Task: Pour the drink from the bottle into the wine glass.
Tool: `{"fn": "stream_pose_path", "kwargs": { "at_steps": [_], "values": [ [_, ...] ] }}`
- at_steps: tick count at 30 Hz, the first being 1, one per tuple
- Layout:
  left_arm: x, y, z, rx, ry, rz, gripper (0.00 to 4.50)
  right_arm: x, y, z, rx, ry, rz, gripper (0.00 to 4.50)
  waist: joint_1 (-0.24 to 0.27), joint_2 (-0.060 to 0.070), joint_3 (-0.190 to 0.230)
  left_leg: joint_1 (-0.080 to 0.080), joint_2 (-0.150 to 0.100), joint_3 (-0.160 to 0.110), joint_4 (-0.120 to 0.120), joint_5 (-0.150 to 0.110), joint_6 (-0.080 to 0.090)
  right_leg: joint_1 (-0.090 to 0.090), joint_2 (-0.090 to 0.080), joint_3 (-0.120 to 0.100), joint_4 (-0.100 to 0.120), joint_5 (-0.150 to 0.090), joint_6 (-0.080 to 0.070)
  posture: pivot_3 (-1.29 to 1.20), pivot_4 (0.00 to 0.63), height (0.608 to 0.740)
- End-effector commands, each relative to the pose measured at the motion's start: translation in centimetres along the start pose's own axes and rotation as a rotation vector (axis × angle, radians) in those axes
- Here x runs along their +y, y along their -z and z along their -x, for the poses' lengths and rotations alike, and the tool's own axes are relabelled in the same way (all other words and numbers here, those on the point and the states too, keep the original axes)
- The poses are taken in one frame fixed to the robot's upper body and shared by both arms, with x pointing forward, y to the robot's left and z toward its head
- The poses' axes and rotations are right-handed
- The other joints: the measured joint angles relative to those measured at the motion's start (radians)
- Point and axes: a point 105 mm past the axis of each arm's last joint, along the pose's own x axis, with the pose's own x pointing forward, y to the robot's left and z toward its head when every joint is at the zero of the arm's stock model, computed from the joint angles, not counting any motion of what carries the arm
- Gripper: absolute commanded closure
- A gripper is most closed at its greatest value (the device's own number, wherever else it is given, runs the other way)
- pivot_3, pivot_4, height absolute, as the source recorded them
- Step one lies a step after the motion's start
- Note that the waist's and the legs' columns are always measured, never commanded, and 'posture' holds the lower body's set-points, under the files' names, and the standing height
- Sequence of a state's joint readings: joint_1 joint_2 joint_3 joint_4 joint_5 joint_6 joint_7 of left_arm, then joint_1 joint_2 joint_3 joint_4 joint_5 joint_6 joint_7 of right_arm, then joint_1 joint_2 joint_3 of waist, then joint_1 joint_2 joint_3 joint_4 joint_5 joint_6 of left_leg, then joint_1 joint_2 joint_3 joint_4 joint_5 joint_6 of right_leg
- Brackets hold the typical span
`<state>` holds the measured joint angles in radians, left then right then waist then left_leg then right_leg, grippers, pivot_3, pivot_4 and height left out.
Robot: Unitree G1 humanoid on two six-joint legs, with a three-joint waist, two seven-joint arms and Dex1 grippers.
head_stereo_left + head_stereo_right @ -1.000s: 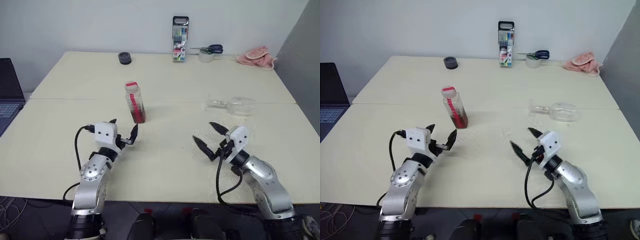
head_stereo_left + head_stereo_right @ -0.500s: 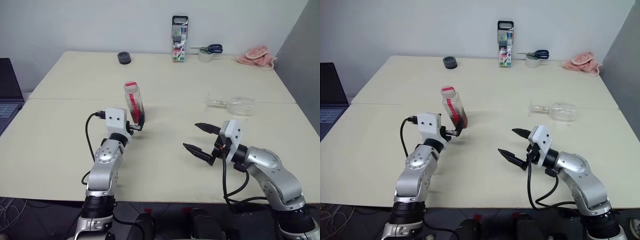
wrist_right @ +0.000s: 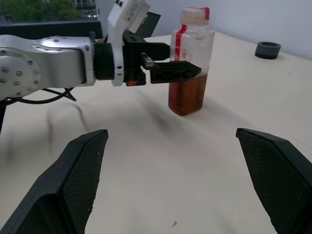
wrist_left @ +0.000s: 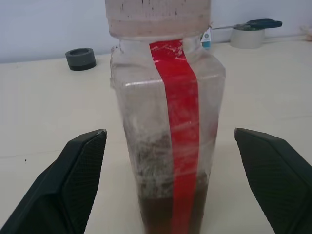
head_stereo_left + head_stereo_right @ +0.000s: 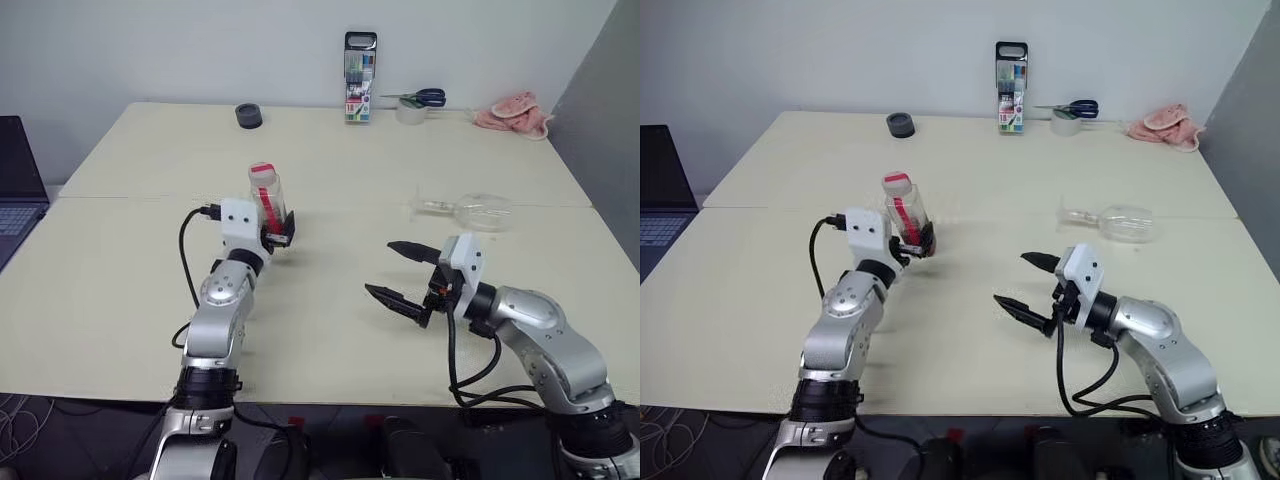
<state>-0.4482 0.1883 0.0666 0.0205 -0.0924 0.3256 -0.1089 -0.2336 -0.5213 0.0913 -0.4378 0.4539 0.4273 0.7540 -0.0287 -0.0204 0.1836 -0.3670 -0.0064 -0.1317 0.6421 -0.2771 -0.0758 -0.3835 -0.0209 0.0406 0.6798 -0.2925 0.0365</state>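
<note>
The bottle (image 5: pixel 269 203) stands upright near the middle of the bench (image 5: pixel 330 320), a little toward its left side, capped in red and white. The drink (image 3: pixel 186 95) fills roughly its lower third. The left gripper (image 4: pixel 168 161) has its jaws spread wide apart on either side of the bottle, not touching it. Closing off-centre could, I judge, nudge or tip the light, mostly empty bottle, since little liquid weighs it down. A grip high on the body might also let it swing once lifted.

The cap looks on, so pouring would fail or spill unless it comes off first.

The wine glass (image 5: pixel 470 211) lies on its side toward the right edge of the bench, empty as far as can be seen, well apart from the bottle. It must be stood up before anything is poured; on its round bowl it could roll when touched, and the thin stem looks fragile.

The right gripper (image 5: pixel 403 272) hangs above the bench between bottle and glass, jaws wide apart, holding nothing.
</note>
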Motion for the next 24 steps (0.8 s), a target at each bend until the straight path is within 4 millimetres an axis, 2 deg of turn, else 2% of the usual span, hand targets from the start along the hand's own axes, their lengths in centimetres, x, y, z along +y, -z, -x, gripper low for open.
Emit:
{"fn": "stream_pose_path", "kwargs": {
  "at_steps": [1, 11, 24],
  "values": [
    [0.1, -1.4, -1.0, -0.031, -0.031, -0.011, 0.04, -0.1, -1.7, 0.1, -0.034, -0.024, 0.048, 0.0, 0.0, 0.0, 0.0, 0.0, 0.0, 0.0, 0.0, 0.0, 0.0, 0.0, 0.0, 0.0, 0.0, 0.0, 0.0, 0.0, 0.15, 0.74],
    [-0.6, -2.8, -2.3, -0.059, -0.061, -0.038, 0.04, 0.1, -1.4, 0.3, -0.016, -0.051, 0.043, 0.0, 0.0, 0.0, 0.0, -0.001, 0.0, 0.0, 0.0, 0.0, -0.001, 0.0, -0.001, 0.0, 0.0, 0.0, 0.0, 0.0, 0.15, 0.74],
    [0.5, -4.1, -2.5, -0.084, -0.112, -0.064, 0.04, 0.1, -1.5, 0.2, -0.009, -0.069, 0.045, 0.0, 0.0, -0.001, 0.0, -0.001, 0.0, 0.0, 0.0, 0.001, -0.002, -0.001, -0.001, 0.0, 0.0, 0.0, 0.0, 0.0, 0.15, 0.74]
  ]
}}
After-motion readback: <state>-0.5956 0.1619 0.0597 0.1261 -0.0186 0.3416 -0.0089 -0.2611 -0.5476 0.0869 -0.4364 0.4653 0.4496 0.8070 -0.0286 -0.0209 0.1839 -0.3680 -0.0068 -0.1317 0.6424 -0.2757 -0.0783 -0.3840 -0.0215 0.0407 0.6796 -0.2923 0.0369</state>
